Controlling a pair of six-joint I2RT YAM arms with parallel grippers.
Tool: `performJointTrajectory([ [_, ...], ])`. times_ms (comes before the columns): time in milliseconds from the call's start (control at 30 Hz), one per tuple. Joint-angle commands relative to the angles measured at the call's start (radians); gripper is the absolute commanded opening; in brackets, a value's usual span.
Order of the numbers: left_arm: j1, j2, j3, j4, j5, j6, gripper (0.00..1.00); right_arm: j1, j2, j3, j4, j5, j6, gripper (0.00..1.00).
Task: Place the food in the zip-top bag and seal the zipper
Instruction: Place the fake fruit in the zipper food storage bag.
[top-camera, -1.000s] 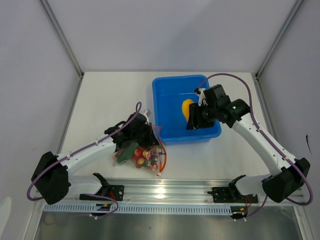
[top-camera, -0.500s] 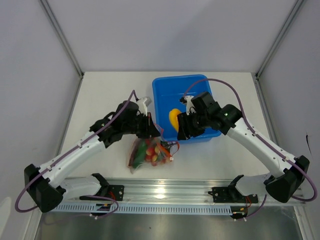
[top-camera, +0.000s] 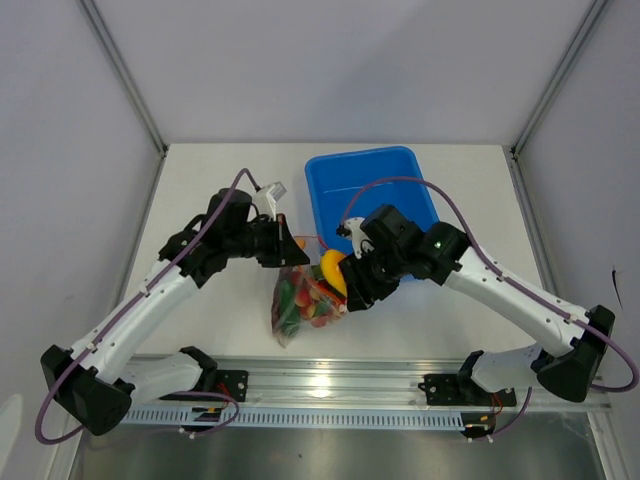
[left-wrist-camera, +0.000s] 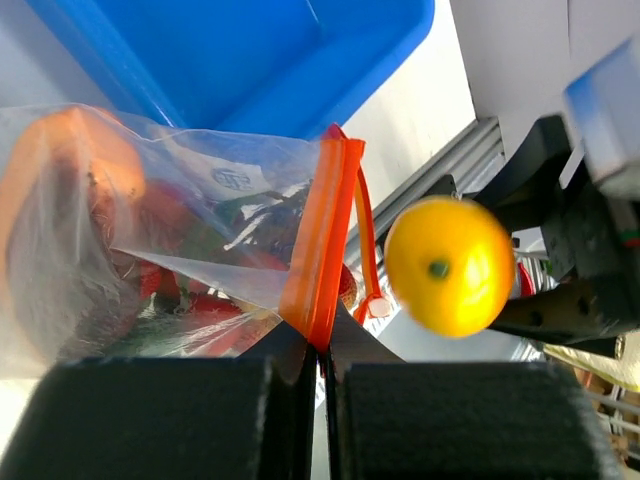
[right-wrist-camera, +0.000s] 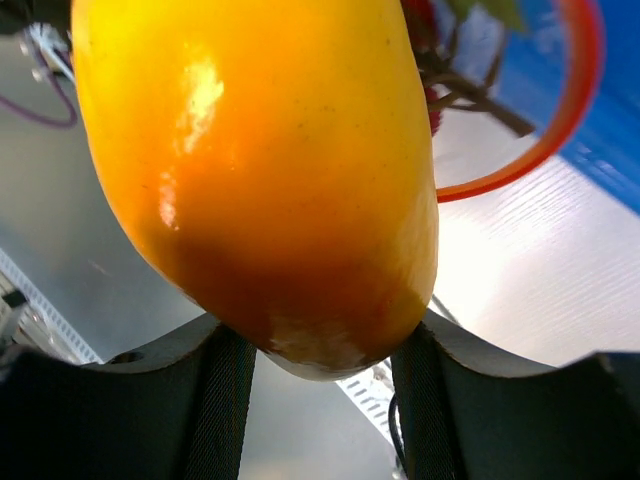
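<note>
The left hand (top-camera: 288, 250) grips the zip-top bag (top-camera: 300, 305) at its top edge. The right hand (top-camera: 347, 282) holds the orange-yellow piece (top-camera: 331, 270) just beside it.

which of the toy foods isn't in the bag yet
The orange-yellow piece: it is held in the right claw beside the mouth of the clear bag, while the red and green foods lie inside it.

Left arm (top-camera: 150, 300) reaches forward, bent at elbow, wrist pointing right. Left gripper (top-camera: 287, 250) pinched tight on zipper (left-wrist-camera: 322, 240), pads together. Right arm (top-camera: 510, 295) stretches left toward centre. Right gripper (top-camera: 347, 277) about half spread, fingers (right-wrist-camera: 215, 410) clamping fruit (right-wrist-camera: 260, 170) from both sides. Grippers near each other, apart.
</note>
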Motion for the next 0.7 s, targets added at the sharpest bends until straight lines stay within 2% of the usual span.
performJointTrajectory([
  [0,0.009,0.002,0.054,0.056,0.086,0.030,0.01,0.040,0.019,0.046,-0.066,-0.001,-0.033,0.00],
  [300,0.010,-0.017,0.040,0.079,0.137,0.036,0.01,0.057,0.128,0.106,-0.126,0.013,-0.068,0.00],
  [567,0.010,-0.057,0.005,0.102,0.171,0.047,0.00,0.055,0.254,0.258,-0.192,0.074,-0.085,0.00],
  [667,0.010,-0.061,0.002,0.108,0.181,0.052,0.00,0.041,0.287,0.298,-0.207,0.087,-0.085,0.04],
])
